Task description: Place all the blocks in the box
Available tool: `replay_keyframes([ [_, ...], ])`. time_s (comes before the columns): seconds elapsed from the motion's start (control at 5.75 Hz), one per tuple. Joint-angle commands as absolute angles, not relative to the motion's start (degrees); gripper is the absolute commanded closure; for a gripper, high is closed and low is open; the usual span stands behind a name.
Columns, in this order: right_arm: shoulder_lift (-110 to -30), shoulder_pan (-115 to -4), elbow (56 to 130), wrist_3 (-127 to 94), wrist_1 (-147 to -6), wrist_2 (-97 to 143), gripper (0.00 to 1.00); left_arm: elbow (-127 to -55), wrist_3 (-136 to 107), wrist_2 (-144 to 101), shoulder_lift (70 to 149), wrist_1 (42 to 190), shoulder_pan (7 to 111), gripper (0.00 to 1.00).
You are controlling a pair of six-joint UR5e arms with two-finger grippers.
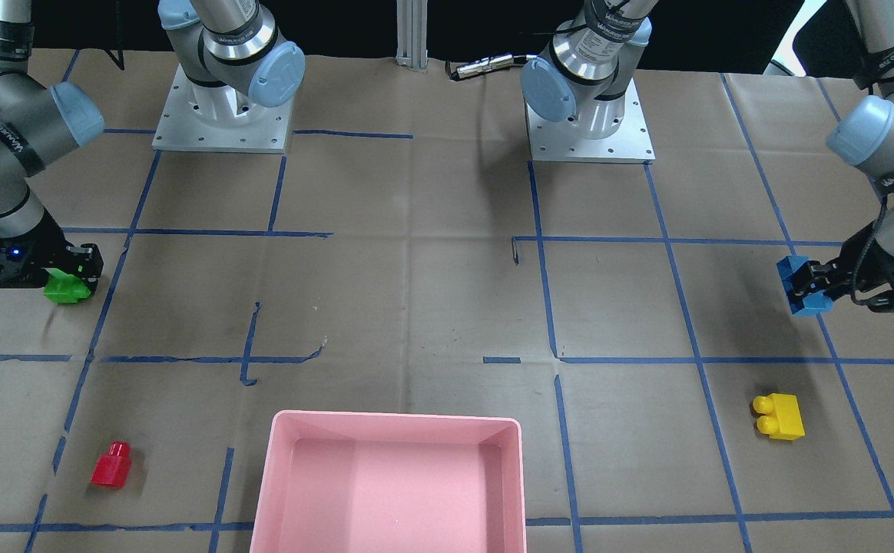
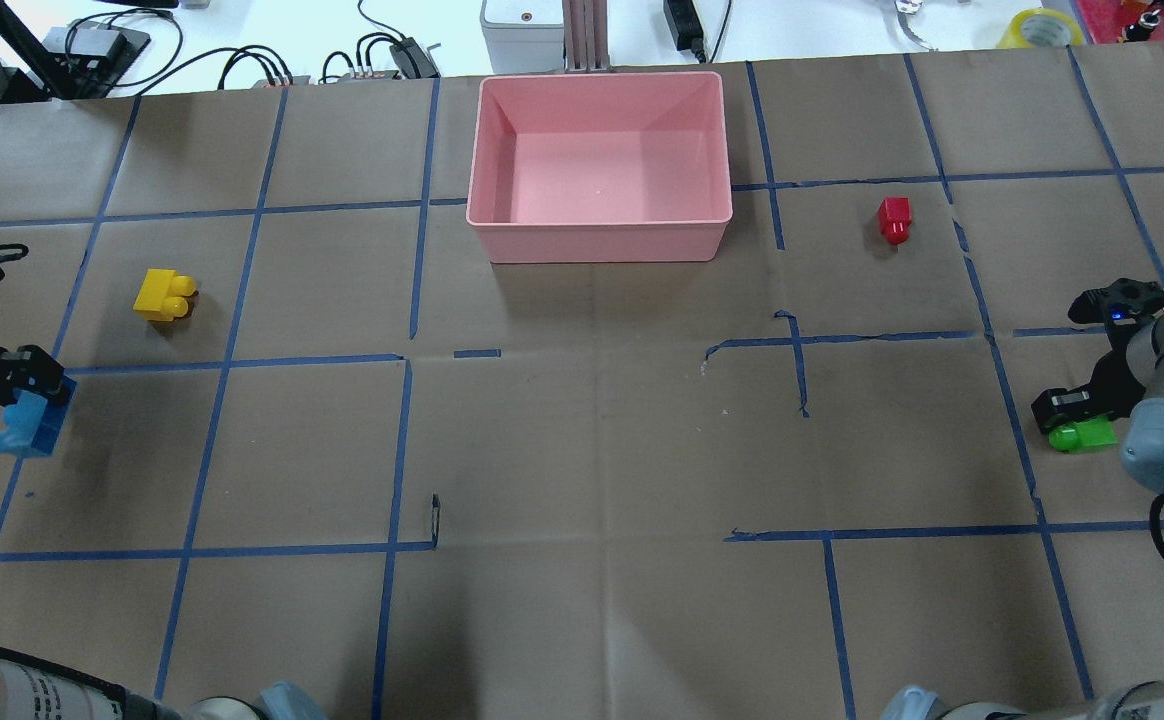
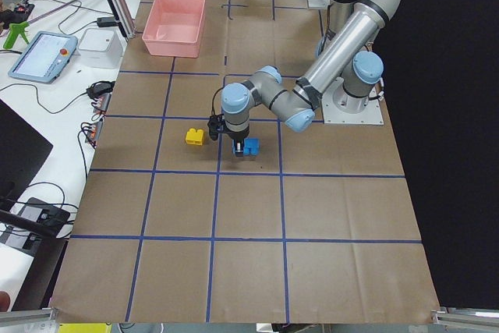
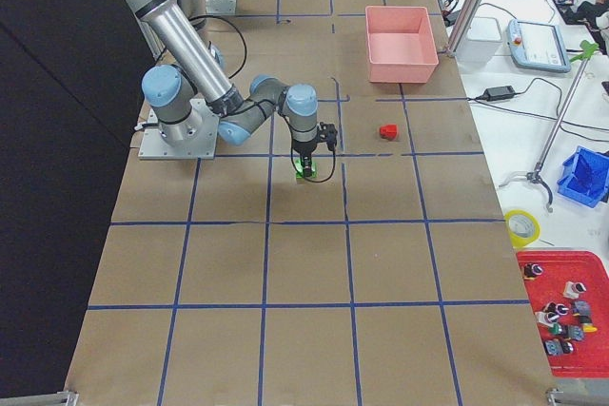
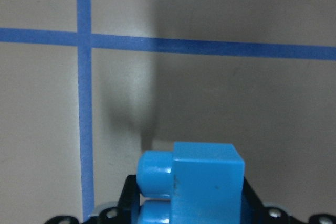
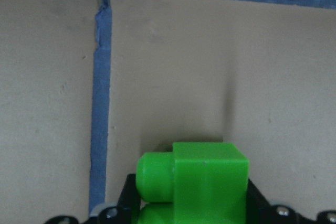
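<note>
Left claw (image 1: 809, 287): far right edge of the front view, about mid-height. It's clenched on the blue block (image 1: 793, 270), with one finger on each side. In its wrist view the block fills the bottom centre, studs pointing frame-left, and a shadow falls on the paper (image 1: 416, 292) above it in the frame, so it looks lifted a bit.

Right claw (image 1: 71, 275): far left edge of the front view, roughly level with the other one. It's grasping the green block (image 1: 65, 289), studs pointing frame-left in its wrist view. The block is low by the paper, but I can't tell if it's touching.

Box (image 1: 397, 417): bottom centre of the front view, cut off by the lower edge. In the overhead view it's top centre. All four blocks are outside it.

Yellow block (image 1: 779, 415): lower right of the front view, lying on its side with studs toward frame-left. It's below the blue one in the frame and well apart from the box.

Red block (image 1: 111, 465): lower left of the front view, on its side with the stud pointing up-frame. It's well left of the box.

Table: brown paper with a blue tape (image 1: 677, 292) grid — some strips torn or crooked near the middle.
</note>
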State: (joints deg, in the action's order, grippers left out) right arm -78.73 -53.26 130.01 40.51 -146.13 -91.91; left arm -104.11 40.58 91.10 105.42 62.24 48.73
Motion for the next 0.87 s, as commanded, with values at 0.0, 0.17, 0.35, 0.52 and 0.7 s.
replay_keyframes([
  [0.0,-84.25,-53.61,125.20,40.52,-135.52,-91.94,0.91,-88.68,36.07,90.62,104.41,78.05,56.29,0.85],
  [0.17,-86.29,-54.74,119.24,39.39,-127.35,-91.32,0.91,-81.55,32.12,90.53,104.85,81.70,62.69,0.85],
  [0.35,-86.31,-59.80,110.91,33.63,-120.74,-91.06,0.91,-77.30,25.82,89.22,105.72,83.13,68.67,0.85],
  [0.52,-86.13,-65.51,103.43,28.53,-114.84,-91.05,0.91,-74.82,19.40,86.51,107.12,83.32,74.65,0.85],
  [0.7,-85.87,-71.13,98.66,22.39,-111.57,-90.27,0.91,-70.18,12.90,86.92,110.36,83.32,81.84,0.85],
])
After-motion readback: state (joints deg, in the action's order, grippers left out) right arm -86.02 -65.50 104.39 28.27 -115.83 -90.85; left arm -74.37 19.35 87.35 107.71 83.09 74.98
